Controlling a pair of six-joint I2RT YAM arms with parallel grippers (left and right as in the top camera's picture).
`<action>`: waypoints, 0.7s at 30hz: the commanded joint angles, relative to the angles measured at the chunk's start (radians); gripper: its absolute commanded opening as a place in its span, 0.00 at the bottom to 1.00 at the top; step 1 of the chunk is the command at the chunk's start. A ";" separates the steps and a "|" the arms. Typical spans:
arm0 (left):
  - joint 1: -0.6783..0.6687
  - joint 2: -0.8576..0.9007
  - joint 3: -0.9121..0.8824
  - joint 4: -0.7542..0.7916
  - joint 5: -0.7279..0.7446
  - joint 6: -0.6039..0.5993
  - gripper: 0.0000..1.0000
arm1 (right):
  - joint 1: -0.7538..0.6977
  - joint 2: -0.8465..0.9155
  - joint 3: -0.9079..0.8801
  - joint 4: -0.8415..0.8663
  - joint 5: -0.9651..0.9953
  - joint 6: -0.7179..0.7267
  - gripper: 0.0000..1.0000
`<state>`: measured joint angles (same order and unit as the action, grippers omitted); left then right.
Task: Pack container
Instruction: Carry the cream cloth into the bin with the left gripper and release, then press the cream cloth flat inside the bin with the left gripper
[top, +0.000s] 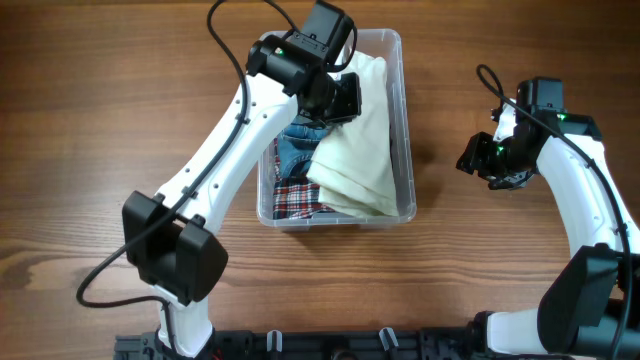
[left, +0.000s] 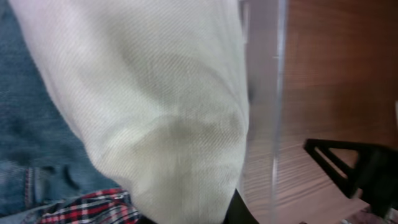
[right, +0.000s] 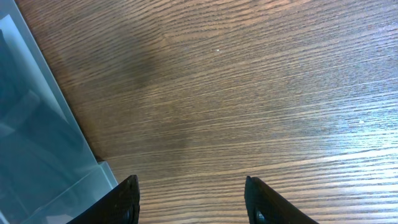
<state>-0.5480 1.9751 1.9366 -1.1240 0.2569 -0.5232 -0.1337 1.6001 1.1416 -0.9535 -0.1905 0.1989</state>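
Observation:
The clear plastic container (top: 405, 120) stands at the table's middle. It holds a cream cloth (top: 360, 150), blue jeans (top: 295, 145) and a red plaid cloth (top: 295, 200). My left gripper (top: 343, 98) is above the container's far half, and is shut on the cream cloth. That cloth fills the left wrist view (left: 161, 93) and hides most of the fingers (left: 233, 211). Jeans (left: 31, 149), plaid (left: 87, 211) and the container wall (left: 270, 93) show around it. My right gripper (top: 487, 168) is open and empty over bare wood (right: 189, 180), right of the container (right: 37, 130).
The wooden table (top: 100, 120) stretches on both sides of the container. The left arm (top: 225, 150) crosses the container's left rim. The right arm shows in the left wrist view (left: 360, 168) beyond the container wall. Black mounts line the front edge (top: 330, 345).

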 joint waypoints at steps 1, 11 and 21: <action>0.003 0.018 0.012 -0.055 -0.111 -0.017 0.04 | -0.002 -0.003 0.019 -0.001 -0.013 -0.016 0.54; 0.074 -0.146 0.049 -0.179 -0.541 0.033 0.95 | -0.002 -0.003 0.019 0.000 -0.013 -0.016 0.54; 0.058 -0.016 0.005 0.029 -0.254 0.190 0.04 | -0.002 -0.003 0.019 0.000 -0.013 -0.016 0.54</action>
<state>-0.4900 1.8221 1.9869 -1.0908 -0.1719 -0.3267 -0.1337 1.6001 1.1416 -0.9535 -0.1909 0.1959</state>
